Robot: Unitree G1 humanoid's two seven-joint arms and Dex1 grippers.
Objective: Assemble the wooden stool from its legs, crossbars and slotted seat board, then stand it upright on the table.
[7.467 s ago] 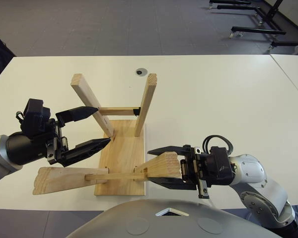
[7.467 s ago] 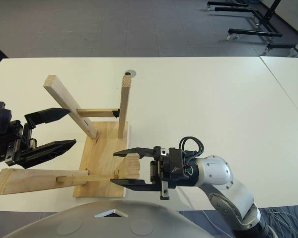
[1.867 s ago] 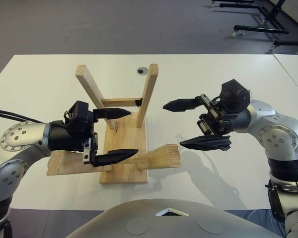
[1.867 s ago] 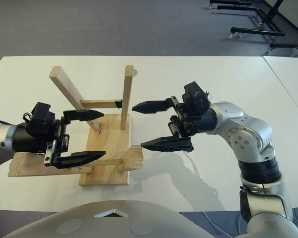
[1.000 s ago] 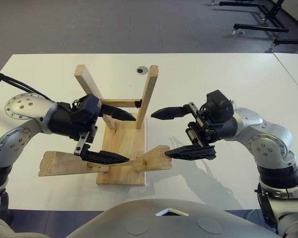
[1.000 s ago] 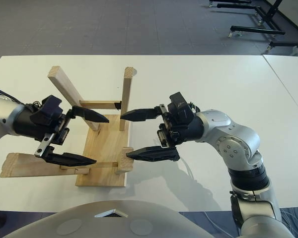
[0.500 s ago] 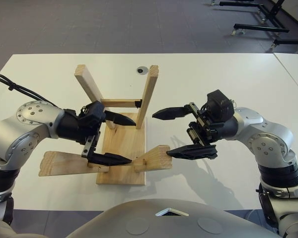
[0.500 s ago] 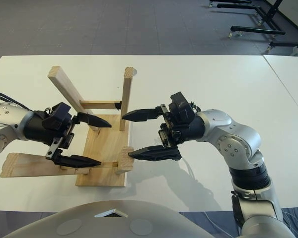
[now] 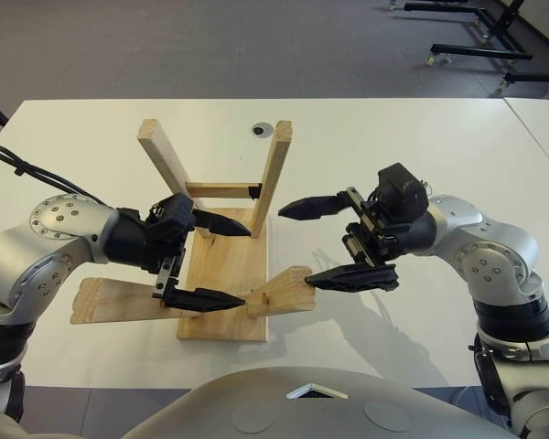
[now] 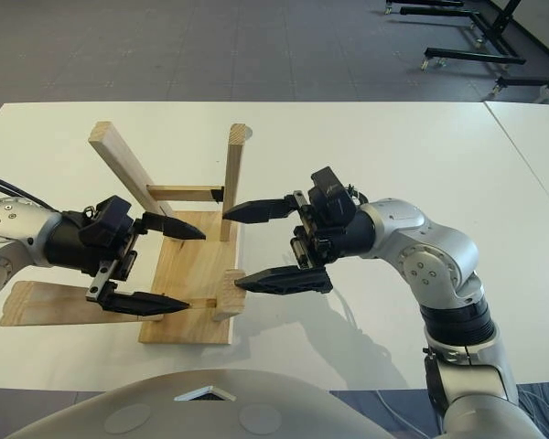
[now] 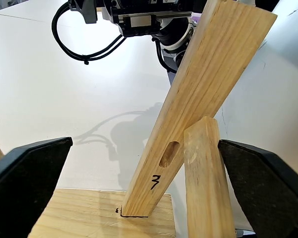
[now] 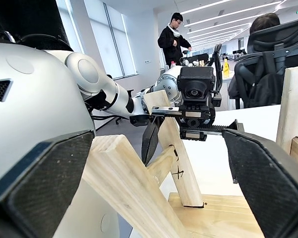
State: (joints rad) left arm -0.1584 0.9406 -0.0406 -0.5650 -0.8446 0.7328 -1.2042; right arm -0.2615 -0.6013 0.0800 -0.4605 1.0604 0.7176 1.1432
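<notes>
The slotted seat board (image 9: 221, 274) lies flat on the table. At its far end two legs stand on it, a tilted one (image 9: 167, 176) and a straighter one (image 9: 273, 178), joined by a crossbar (image 9: 218, 190). A second leg pair stands on the near end: left leg (image 9: 114, 302), right leg (image 9: 280, 293) and thin crossbar (image 9: 231, 301). My left gripper (image 9: 244, 266) is open over the board, its lower finger just above that crossbar. My right gripper (image 9: 295, 246) is open to the right of the board, its lower finger by the near right leg. Neither holds anything. The left wrist view shows the slotted leg (image 11: 198, 99).
A small round grommet (image 9: 261, 132) sits in the white table (image 9: 421, 155) beyond the stool parts. Bare table spreads to the right and far side. Black frames on castors (image 9: 476, 50) stand on the floor behind.
The right gripper let go of the near right leg and rose to the board's right side. The left gripper moved in over the board. Over the last half second, almost nothing moved.
</notes>
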